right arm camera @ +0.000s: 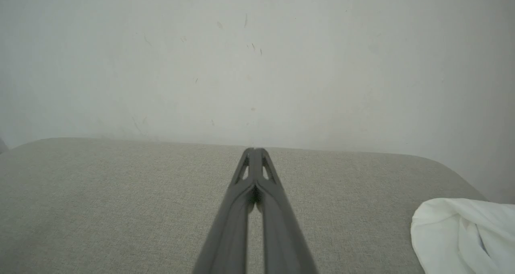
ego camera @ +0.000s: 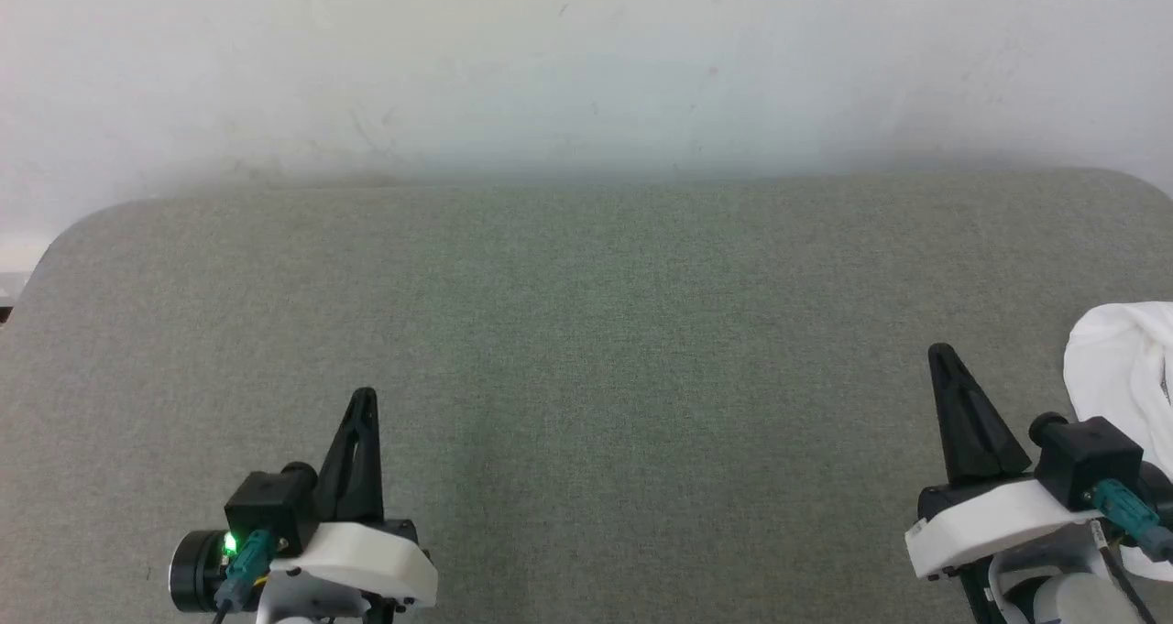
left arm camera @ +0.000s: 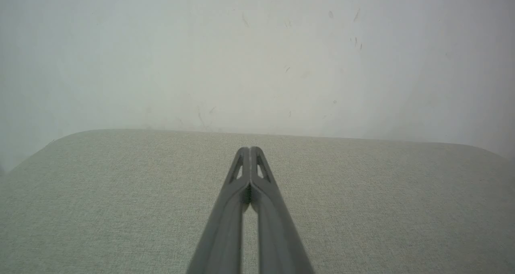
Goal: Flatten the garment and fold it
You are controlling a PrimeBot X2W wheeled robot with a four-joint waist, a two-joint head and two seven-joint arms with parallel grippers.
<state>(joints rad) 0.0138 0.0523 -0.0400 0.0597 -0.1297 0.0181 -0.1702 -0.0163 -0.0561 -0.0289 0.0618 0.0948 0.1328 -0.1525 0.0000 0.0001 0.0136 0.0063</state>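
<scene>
Left side: my left gripper (ego camera: 364,395) stands at the lower left of the head view, over the grey cloth-covered table (ego camera: 586,331). It is clenched, the two dark fingers pressed tip to tip, and it holds nothing. The left wrist view agrees: the fingers (left arm camera: 225,225) meet at the tips with a narrow slit lower down, and bare table lies beneath and ahead of them.

Right side: my right gripper (ego camera: 940,351) stands at the lower right of the head view, also over the table. It is clenched in the same way, tips touching, with nothing between them. In the right wrist view its fingers (right arm camera: 277,233) point toward the far edge of the table and the pale, faintly scuffed wall (right arm camera: 257,64) behind it.

Garment: the garment (ego camera: 1120,367) is white and lies bunched on the table at the right edge of the head view, which cuts it off. It is to the right of my right gripper, near it but apart from the fingers. In the right wrist view the garment (right arm camera: 458,233) shows at the lower right as a rumpled heap with soft folds, not spread flat. Its seams and markings cannot be made out.

Layout: the two grippers are well apart, with bare table between them. The table's far corners are rounded.
</scene>
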